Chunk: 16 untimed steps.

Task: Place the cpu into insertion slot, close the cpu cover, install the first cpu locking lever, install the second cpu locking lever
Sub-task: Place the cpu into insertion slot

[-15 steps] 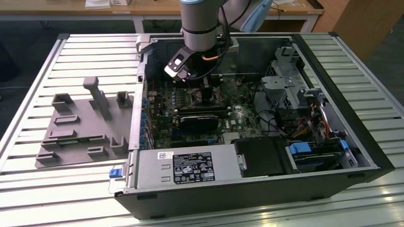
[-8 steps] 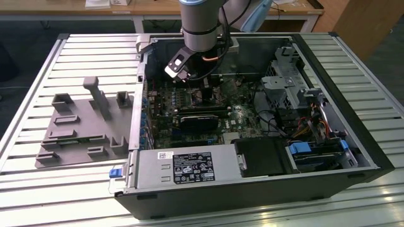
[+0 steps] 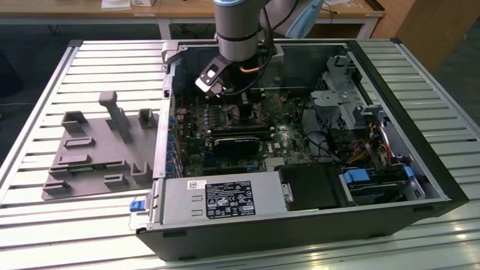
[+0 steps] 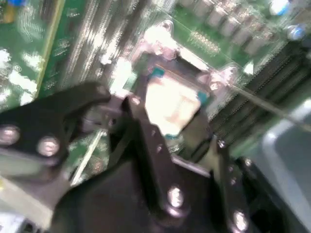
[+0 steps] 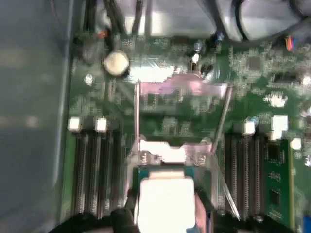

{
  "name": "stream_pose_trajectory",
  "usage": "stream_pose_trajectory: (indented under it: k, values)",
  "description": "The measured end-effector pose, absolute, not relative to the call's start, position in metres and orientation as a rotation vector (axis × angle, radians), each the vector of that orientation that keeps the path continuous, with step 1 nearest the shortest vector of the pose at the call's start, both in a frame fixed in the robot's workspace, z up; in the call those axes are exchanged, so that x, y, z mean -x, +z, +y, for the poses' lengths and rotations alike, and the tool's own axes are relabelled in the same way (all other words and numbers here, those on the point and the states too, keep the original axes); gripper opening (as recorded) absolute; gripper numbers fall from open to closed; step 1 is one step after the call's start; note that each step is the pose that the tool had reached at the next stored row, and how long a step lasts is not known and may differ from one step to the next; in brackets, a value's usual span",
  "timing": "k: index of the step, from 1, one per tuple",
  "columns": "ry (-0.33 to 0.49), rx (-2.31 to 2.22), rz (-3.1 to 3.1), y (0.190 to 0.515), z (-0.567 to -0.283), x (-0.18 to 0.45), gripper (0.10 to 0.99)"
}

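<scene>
Pinching the small flat silver-grey square cpu [image 4: 170, 102], the black hand [image 4: 172, 116] hangs above the green circuit board [image 4: 29, 73]. The thin silvery cpu cover [image 5: 182, 87] is open.

We see a smooth grey cylindrical arm [image 3: 238, 22] with a black band [image 3: 238, 38], and a black angular hand [image 4: 170, 117] studded with silver screws [image 4: 175, 196].

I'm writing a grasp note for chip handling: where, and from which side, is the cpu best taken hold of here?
Grip it by two opposite side edges, coming straight down over its face. In the second wrist view the cpu is a thin flat square lying face up, so only its edges offer purchase. The gripper appears to hold it just so, with its fingers on either side.
</scene>
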<state>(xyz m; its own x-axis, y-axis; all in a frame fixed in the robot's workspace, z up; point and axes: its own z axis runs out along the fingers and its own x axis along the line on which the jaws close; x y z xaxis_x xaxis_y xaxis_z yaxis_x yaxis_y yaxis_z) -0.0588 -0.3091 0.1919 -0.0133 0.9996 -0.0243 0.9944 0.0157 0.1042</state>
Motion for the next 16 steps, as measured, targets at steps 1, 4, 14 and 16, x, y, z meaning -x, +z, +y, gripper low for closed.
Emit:
stream_pose_trajectory:
  k: [1,4,14,16]
  values:
    - [0.086,-2.141,2.171,0.1932,-0.3092,0.0588,0.537]
    - [0.082,-2.146,2.165,0.1954,-0.3094,0.0590,0.537]
    - [0.077,-2.176,2.132,0.1946,-0.3116,0.0591,0.537]
    - [0.077,-2.176,2.131,0.1940,-0.3118,0.0591,0.537]
